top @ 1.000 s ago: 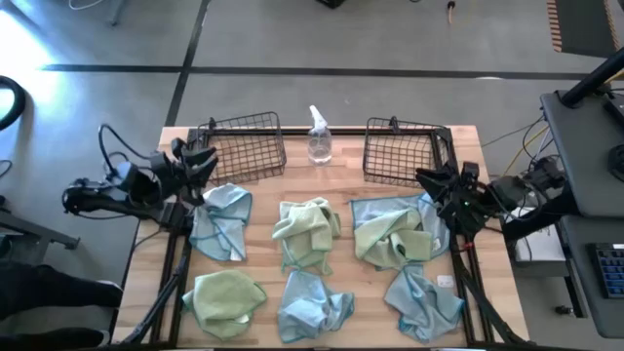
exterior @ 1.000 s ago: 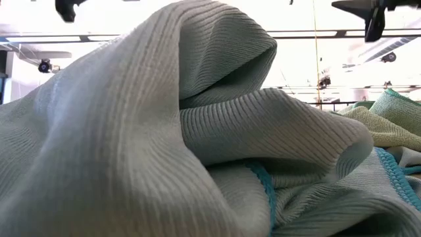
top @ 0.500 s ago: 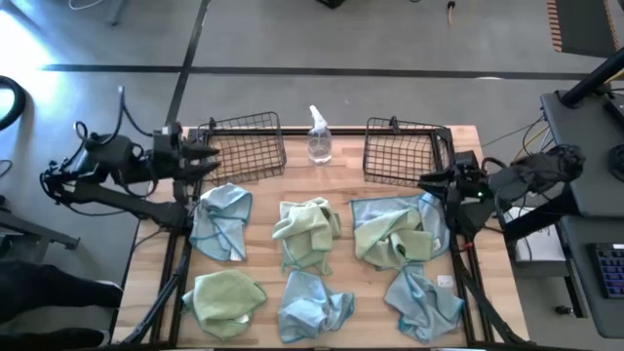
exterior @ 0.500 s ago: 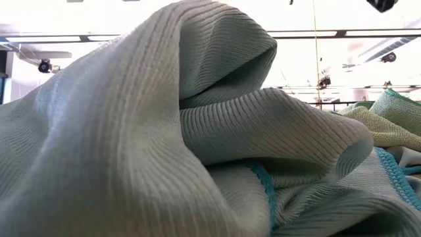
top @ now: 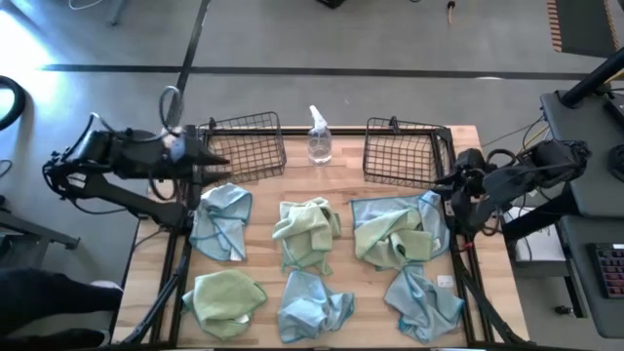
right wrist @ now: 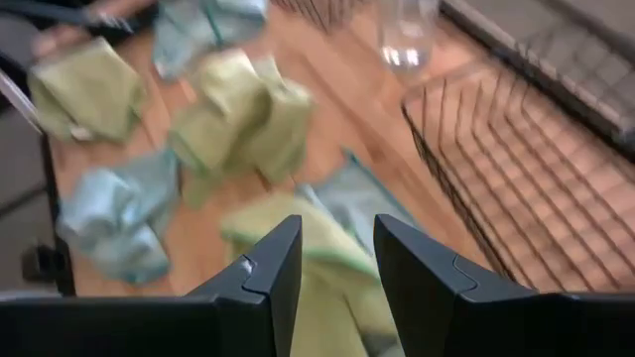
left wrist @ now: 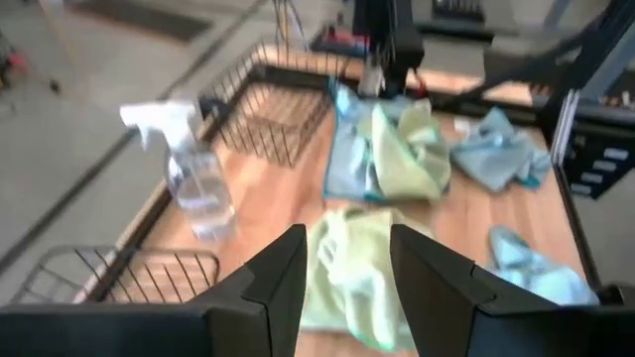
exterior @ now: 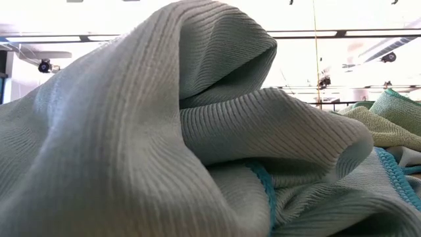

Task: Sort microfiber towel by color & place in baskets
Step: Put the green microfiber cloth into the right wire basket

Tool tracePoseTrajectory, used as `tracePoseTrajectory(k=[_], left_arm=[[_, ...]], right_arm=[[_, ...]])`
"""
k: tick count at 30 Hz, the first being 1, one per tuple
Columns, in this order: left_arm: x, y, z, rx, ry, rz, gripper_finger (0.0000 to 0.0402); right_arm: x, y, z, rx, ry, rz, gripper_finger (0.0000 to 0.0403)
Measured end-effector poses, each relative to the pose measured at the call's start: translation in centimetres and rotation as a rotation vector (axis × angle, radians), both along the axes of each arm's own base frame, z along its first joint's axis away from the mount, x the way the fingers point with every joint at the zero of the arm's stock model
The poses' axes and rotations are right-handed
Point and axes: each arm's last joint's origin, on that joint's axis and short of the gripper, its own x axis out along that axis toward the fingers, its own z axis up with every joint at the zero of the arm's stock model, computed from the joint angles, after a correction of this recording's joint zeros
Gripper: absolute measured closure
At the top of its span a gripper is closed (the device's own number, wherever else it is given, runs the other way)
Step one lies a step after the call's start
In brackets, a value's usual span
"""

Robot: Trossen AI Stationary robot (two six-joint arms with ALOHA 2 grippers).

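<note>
Microfiber towels [top: 306, 231] lie crumpled on my table [top: 265, 195], soft and light; I'd pinch raised folds. Left gripper [top: 216, 160] and right gripper [top: 445, 182] both hover released, empty.

We can read no text, label, brand, number or sign anywhere in these views.

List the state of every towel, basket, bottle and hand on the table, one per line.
Left basket: empty, upright.
Right basket: empty, upright.
Spray bottle: upright between the baskets.
Blue towels: crumpled on the table, unsorted.
Green towels: crumpled on the table, unsorted.
Left hand: open, empty, by the left basket.
Right hand: open, empty, by the right basket.
</note>
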Motion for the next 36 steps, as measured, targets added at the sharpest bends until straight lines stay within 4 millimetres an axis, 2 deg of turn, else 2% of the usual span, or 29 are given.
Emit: tracePoseTrajectory(k=[5,14,20,25,29,33,36], left_arm=[[1.7,-0.4,-1.1,-0.042,0.09,-0.041,0.0269],[5.4,-0.9,-3.4,-0.019,0.288,-0.037,0.0269],[7.0,-1.2,-5.0,-0.003,0.416,-0.034,0.0269],[7.6,-1.3,-6.7,0.009,0.503,-0.031,0.0269],[7.4,-1.2,-8.8,0.008,0.534,-0.024,0.0269],[7.3,-1.2,-11.1,-0.006,0.49,-0.015,0.0269],[7.3,-1.2,-12.7,-0.008,0.411,-0.013,0.0269]], right_arm=[[-0.1,0.1,-0.5,0.046,0.073,0.008,0.028],[0.1,0.3,-1.2,0.043,0.129,0.021,0.028],[0.2,0.5,-3.2,0.047,0.252,0.023,0.028],[0.6,0.8,-5.2,0.031,0.329,0.008,0.028],[0.7,0.8,-6.9,0.02,0.384,-0.033,0.028],[0.9,0.8,-8.4,-0.013,0.415,-0.058,0.028],[1.4,0.7,-9.3,-0.111,0.355,-0.078,0.028]])
